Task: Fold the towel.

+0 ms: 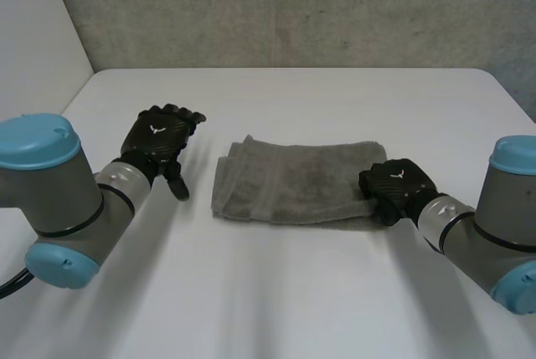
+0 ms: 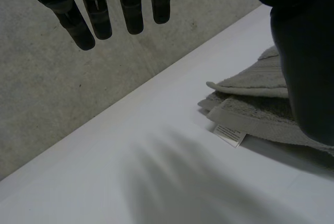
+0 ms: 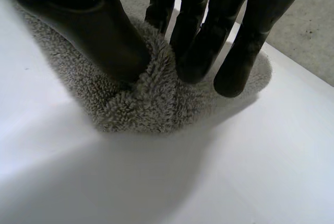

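Grey towel [image 1: 293, 182] lies folded in the middle of the table [image 1: 276, 292]. The right hand [image 1: 395, 187] pinches its right edge between thumb and fingers. The left hand [image 1: 157, 143] hangs near the towel's left end, fingers straight, holding nothing.

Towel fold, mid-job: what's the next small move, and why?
Probably lift the right hand slightly and start carrying its end of the towel toward the far end: its thumb and fingers pinch the cloth there, while the left hand hangs open, beside the towel.
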Robot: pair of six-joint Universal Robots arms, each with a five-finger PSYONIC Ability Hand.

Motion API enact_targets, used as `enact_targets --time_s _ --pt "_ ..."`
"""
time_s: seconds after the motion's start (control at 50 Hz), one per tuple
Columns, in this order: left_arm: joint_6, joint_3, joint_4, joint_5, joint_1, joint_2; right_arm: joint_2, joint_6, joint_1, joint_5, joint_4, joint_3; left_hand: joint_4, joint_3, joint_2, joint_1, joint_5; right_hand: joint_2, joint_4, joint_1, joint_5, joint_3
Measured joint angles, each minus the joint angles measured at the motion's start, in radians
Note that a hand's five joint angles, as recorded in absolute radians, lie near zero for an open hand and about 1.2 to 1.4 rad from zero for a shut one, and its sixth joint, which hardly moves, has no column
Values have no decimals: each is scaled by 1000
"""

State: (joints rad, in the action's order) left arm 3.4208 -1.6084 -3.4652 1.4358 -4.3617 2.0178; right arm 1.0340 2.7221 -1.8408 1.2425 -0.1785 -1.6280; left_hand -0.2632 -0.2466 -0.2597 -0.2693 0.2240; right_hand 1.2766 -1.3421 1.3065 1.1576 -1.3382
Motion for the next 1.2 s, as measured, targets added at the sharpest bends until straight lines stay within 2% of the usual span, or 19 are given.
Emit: enact_targets --time_s 0.1,0.18,0.32,0.36,0.46,0.56,0.6,0.64,0.68,0.7,0.74,0.78,0.92,1.0,1.02,1.08,1.2 --pt "0 -2 0 0 0 -2 -4 -13 -12 28 -1 39 0 0 0 0 0 0 -4 0 0 -4" --pt "0 1 0 1 -1 -7 0 -87 -58 65 -1 100 0 0 0 0 0 0 -4 2 0 -4" --pt "-5 11 0 13 -6 -32 -33 -359 -277 83 -6 244 0 0 0 0 0 6 -4 6 6 -6" --pt "-18 14 -4 23 -10 -56 -76 -478 -359 70 -12 295 0 0 0 0 0 12 -4 6 6 -6" --pt "-70 15 -24 45 -21 -111 -189 -652 -481 6 -33 388 0 0 0 0 -1 12 -4 6 6 -7" --pt "-118 16 -38 54 -34 -143 -298 -680 -529 -81 -44 461 0 0 0 0 -2 12 -4 6 6 -8" --pt "-129 16 -40 55 -37 -149 -325 -661 -533 -108 -45 479 0 0 0 0 -2 12 -4 6 6 -8" --pt "-137 16 -40 56 -40 -152 -345 -628 -533 -130 -46 493 0 0 0 0 -2 -123 138 -137 -138 151" --pt "-142 17 -40 56 -41 -152 -351 -549 -529 -143 -48 499 0 0 0 0 -2 -509 516 -522 -527 513" --pt "-143 17 -40 56 -41 -151 -349 -525 -528 -144 -48 498 0 0 0 0 -2 -594 616 -603 -611 614" --pt "-144 19 -40 55 -39 -146 -324 -411 -520 -138 -49 487 0 0 0 0 -2 -942 972 -964 -990 971" --pt "-144 21 -40 55 -36 -142 -291 -319 -510 -127 -51 470 0 0 0 0 -2 -1024 1075 -1049 -1091 1075" --pt "-144 33 -39 55 -6 -112 -125 40 -392 -83 -69 352 0 0 0 0 -2 -1030 1083 -1077 -1095 1094" --pt "-145 38 -37 55 31 -84 -61 209 -322 -70 -73 295 0 0 0 0 -2 -1030 1083 -1077 -1095 1094" --pt "-150 39 -35 56 55 -63 -44 292 -289 -66 -70 275 0 0 0 0 -2 -1030 1083 -1077 -1095 1094" --pt "-165 40 -31 56 92 -25 -35 392 -247 -60 -59 258 0 0 0 0 -2 -1030 1083 -1077 -1095 1094" --pt "-202 69 -9 61 157 76 -73 473 -204 -50 -14 283 0 0 0 0 0 -1030 1083 -1076 -1095 1094"
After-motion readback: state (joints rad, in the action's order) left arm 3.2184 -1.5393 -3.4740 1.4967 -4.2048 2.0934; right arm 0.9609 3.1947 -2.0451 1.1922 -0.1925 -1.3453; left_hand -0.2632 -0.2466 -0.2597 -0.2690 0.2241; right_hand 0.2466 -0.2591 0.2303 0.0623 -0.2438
